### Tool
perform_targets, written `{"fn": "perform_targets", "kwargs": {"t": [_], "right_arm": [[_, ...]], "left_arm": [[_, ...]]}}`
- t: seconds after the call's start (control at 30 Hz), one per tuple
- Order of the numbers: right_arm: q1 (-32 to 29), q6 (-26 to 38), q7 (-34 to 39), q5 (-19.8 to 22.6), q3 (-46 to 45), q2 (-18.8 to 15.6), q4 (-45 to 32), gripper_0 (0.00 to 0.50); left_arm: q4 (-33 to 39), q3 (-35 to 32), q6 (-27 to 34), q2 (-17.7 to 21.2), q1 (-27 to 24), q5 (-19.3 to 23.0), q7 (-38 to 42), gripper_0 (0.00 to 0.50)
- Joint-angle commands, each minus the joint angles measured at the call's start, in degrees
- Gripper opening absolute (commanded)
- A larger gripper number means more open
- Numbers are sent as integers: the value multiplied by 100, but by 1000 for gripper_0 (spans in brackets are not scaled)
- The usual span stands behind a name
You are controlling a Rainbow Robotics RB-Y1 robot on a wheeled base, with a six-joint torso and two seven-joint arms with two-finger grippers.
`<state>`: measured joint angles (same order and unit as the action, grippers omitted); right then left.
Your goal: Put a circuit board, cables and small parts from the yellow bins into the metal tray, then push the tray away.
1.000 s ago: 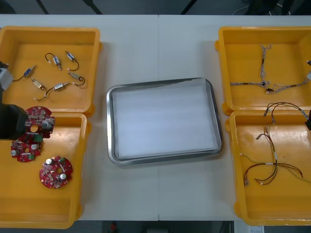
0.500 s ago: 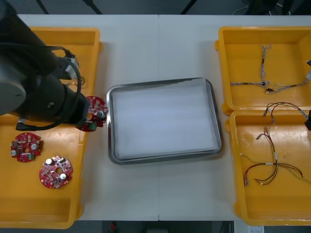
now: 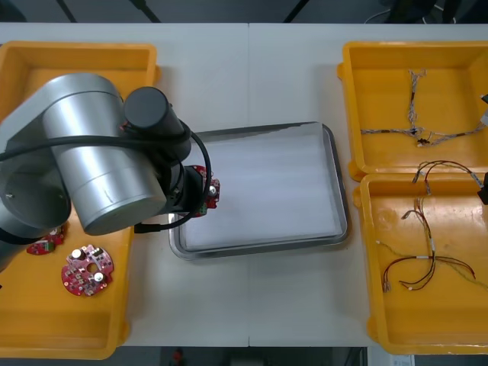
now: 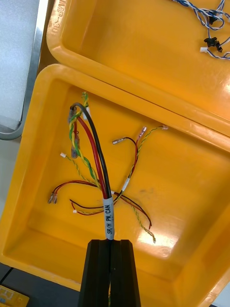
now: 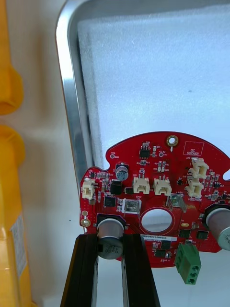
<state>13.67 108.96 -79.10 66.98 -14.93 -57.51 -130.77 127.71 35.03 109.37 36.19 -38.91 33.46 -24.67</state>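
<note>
My left gripper is shut on a round red circuit board, its fingers clamped across a silver part at the board's edge. The board hangs over the left side of the metal tray, whose inside is white foam; the tray's left rim lies just beyond the board. The big grey left arm covers the gripper in the front view. My right gripper is shut with its fingers together, above the red and yellow cables in the near right bin.
Two more red boards lie in the near left yellow bin. The far right bin holds a twisted blue and white cable. Red, yellow and black cables lie in the near right bin.
The left arm lifted a board out of the near left bin and carried it right, from the bin to over the tray's left edge. The right arm stayed still.
</note>
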Motion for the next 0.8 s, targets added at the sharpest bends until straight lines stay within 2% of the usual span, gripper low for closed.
{"fn": "perform_targets", "kwargs": {"t": [0.03, 0.37, 0.5, 0.8], "right_arm": [[145, -42, 35, 43, 43, 29, -133, 0], [145, -42, 35, 43, 43, 29, -133, 0], [145, -42, 35, 43, 43, 29, -133, 0], [145, -42, 35, 43, 43, 29, -133, 0]], "left_arm": [[-308, 337, 63, -402, -195, -464, 332, 0], [-958, 891, -4, -640, -266, -754, 375, 0], [-1169, 1111, -267, -701, -266, -824, 428, 0], [-1249, 1278, -628, -719, -266, -850, 490, 0]]}}
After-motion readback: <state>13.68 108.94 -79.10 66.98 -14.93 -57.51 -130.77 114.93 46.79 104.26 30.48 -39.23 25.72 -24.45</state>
